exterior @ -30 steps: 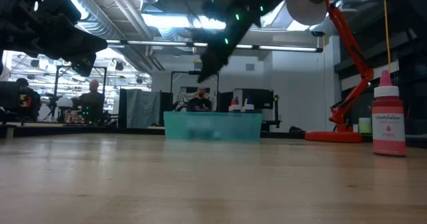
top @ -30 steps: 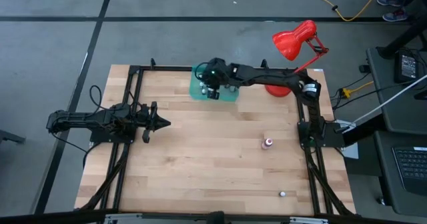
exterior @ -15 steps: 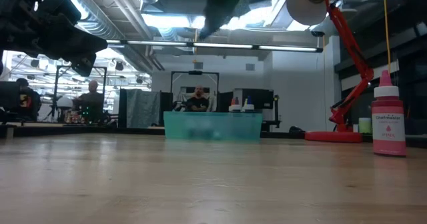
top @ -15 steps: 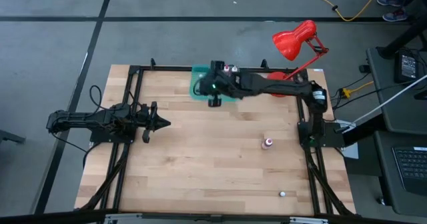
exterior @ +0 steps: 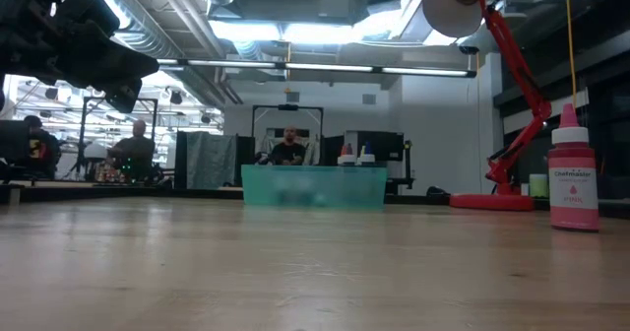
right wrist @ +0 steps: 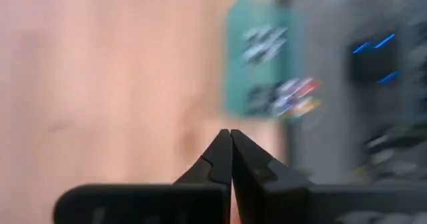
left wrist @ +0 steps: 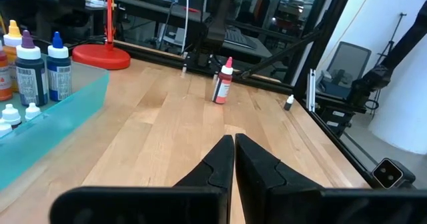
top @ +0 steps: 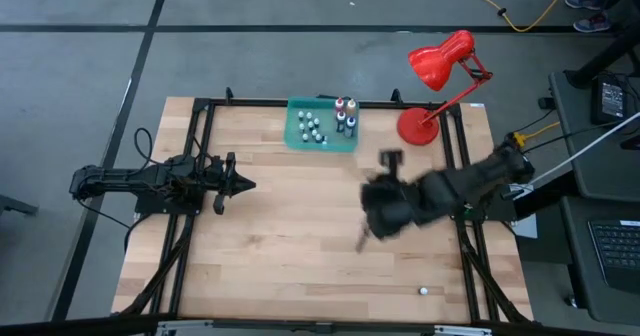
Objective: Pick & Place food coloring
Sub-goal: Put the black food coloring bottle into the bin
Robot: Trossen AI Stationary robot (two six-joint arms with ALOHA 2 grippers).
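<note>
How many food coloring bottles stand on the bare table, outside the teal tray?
2. A pink bottle stands right of centre on the table, under the right arm in the high view; a tiny white bottle sits near a right-hand corner.

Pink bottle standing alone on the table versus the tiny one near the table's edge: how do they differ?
The pink bottle is clearly taller and has a pink body under a pale cap; the tiny bottle is far shorter. The pink bottle stands farther in from the edge than the tiny bottle. Both stand upright, outside the teal tray.
</note>
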